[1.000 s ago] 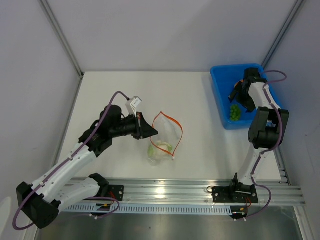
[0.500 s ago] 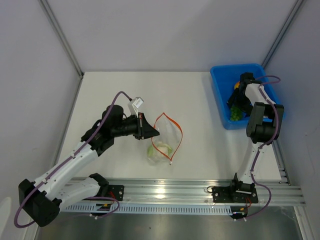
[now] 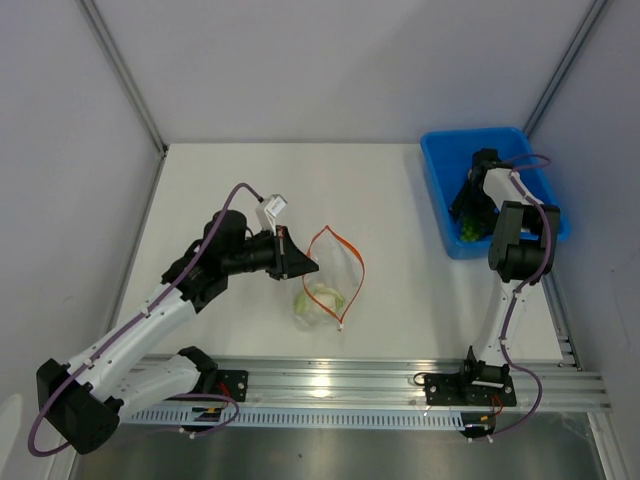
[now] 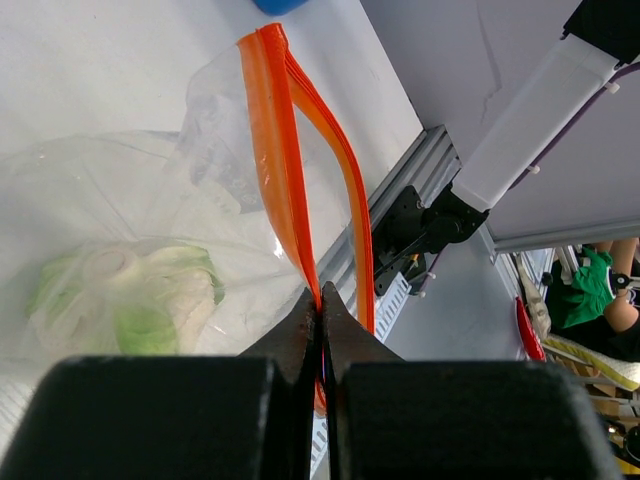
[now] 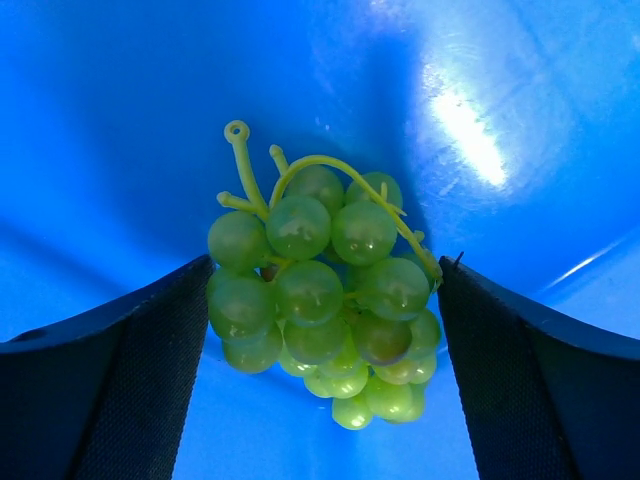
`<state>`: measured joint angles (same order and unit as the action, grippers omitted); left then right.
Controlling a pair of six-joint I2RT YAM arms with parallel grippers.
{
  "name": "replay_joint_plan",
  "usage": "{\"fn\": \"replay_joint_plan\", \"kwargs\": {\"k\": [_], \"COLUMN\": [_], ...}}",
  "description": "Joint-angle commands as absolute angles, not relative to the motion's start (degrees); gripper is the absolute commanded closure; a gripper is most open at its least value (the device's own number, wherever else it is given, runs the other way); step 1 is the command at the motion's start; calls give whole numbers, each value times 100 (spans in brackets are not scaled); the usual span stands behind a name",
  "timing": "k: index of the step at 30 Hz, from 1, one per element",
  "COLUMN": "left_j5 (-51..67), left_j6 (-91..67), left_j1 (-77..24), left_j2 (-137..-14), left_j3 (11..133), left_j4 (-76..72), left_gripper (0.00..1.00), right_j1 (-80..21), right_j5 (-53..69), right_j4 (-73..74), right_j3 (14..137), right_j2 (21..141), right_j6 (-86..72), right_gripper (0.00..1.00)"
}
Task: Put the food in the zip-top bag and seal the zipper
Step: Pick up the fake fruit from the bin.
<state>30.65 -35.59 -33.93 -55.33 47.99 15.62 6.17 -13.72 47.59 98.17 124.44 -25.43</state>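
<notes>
The clear zip-top bag point(image 3: 328, 282) lies mid-table with its mouth held open. Its orange-red zipper point(image 3: 349, 250) forms a loop. My left gripper point(image 3: 301, 266) is shut on the near strip of the zipper point(image 4: 275, 150), seen close in the left wrist view point(image 4: 320, 300). The white and pale green cauliflower point(image 3: 317, 300) is inside the bag point(image 4: 120, 200), where it also shows in the left wrist view point(image 4: 130, 300). My right gripper point(image 3: 466, 212) is down in the blue tray, open, with its fingers on both sides of the bright-green cluster point(image 5: 320, 300). The orange-yellow fruit is hidden.
The blue tray point(image 3: 440, 152) stands at the back right, near the right wall; its floor point(image 5: 120, 120) fills the right wrist view. The aluminium rail point(image 3: 330, 385) with both arm bases runs along the near edge.
My right gripper has moved down and nearer in the tray, over the green cluster, and now hides the orange fruit. My left gripper still holds the zipper, with the bag shifted slightly.
</notes>
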Motion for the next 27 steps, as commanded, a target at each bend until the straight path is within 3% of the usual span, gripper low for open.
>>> {"fn": "replay_joint_plan", "kwargs": {"k": [1, 9, 13, 27], "left_j5": [3059, 3041, 3041, 3006], "left_j6": [-3542, -3586, -3595, -3700], "left_j1": [-3349, -3349, -3349, -3349], "left_j2": [-5379, -5265, -5212, -4922], "left_j3": [4790, 4702, 4693, 4570], "left_j4": [1529, 1520, 1547, 1617], "left_gripper": [100, 100, 99, 99], "right_j1": [589, 598, 606, 773], "right_j5": [-1416, -1187, -1072, -976], "right_j4": [4693, 4439, 4351, 4280], "right_j3": [9897, 9809, 9791, 9712], "right_j2": [12621, 12525, 12454, 11814], "right_j6": [-2593, -2566, -2575, -2523], "right_gripper": [10, 30, 46, 79]}}
